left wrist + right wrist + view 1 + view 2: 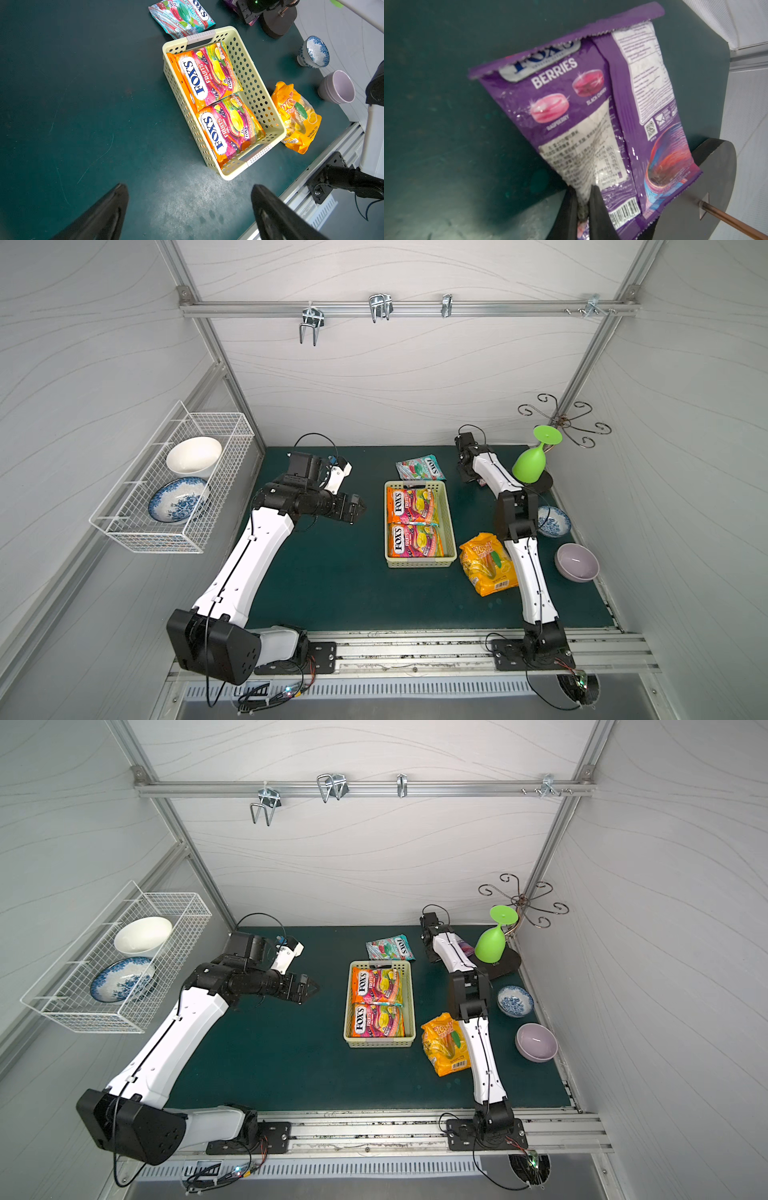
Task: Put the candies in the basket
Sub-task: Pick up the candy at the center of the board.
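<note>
Purple berry packet (581,116) pinched in right claw (588,191), arm stretched far back — left claw (190,187) agape above mat (83,104)

We see both top views bright and evenly lit, shadows soft, the wide lens splaying the frame post (207,335) outward near the edges. In the right wrist view the purple packet (571,116) is blurred, its print smeared, with small glints; the counter (446,145) shows a pale sheen at 7 o'clock.

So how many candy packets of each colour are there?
Orange glossy plastic packets, in the pale green perforated basket: 2
Teal glossy packet: 1
Purple glossy packet, pinched by right gripper: 1
Yellow-orange bag: 1
Total: 5
</note>
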`<move>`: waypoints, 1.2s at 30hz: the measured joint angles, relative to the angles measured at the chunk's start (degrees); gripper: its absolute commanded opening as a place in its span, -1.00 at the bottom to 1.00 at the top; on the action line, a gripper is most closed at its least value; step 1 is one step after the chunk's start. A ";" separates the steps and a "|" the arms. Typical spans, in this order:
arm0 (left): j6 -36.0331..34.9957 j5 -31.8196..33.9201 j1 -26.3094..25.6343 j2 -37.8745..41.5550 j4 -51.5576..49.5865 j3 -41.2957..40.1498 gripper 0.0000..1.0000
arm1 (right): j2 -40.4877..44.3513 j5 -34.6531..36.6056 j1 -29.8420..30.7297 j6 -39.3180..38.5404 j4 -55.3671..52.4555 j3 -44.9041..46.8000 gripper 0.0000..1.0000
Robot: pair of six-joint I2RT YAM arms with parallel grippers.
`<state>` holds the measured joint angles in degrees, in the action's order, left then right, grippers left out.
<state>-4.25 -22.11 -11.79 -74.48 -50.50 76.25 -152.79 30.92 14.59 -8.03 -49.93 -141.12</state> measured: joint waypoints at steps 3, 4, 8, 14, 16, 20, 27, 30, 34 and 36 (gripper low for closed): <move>0.00 -0.02 0.00 0.02 -0.02 0.02 0.94 | 0.35 0.00 0.07 -0.39 0.44 0.61 -1.00; 0.00 0.00 0.00 0.02 -0.02 0.02 0.94 | 0.59 -0.07 0.15 -0.48 0.63 0.96 -1.00; 0.00 0.39 -0.04 0.09 0.04 0.02 0.94 | 1.60 -0.28 0.66 -1.27 1.29 2.49 -1.00; -0.02 0.48 -0.04 1.38 0.02 0.00 0.94 | 6.47 -2.29 2.62 -3.02 0.98 7.82 -1.00; 0.00 0.66 -0.04 1.95 0.20 0.00 0.94 | 8.79 -2.93 3.56 -3.45 1.07 9.70 -1.00; -0.02 0.55 -0.04 2.86 0.20 0.00 0.94 | 15.26 -4.07 5.53 -4.70 1.55 14.03 -1.00; -0.04 0.61 -0.04 4.37 0.37 -0.02 0.94 | 27.36 -4.81 8.96 -7.28 3.74 21.29 -1.00; -0.07 0.70 -0.04 5.14 0.52 -0.11 0.94 | 32.28 -4.81 10.43 -8.63 5.16 24.68 -1.00; -0.07 0.61 -0.04 5.66 0.44 -0.22 0.94 | 38.82 -5.03 12.76 -11.32 6.38 29.57 -1.00; -0.07 0.66 -0.04 5.75 0.50 -0.22 0.94 | 41.94 -5.01 14.19 -12.66 6.71 32.04 -1.00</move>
<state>-4.32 -21.45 -11.84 -68.73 -50.00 76.03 -110.85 25.91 28.77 -20.69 -43.22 -109.08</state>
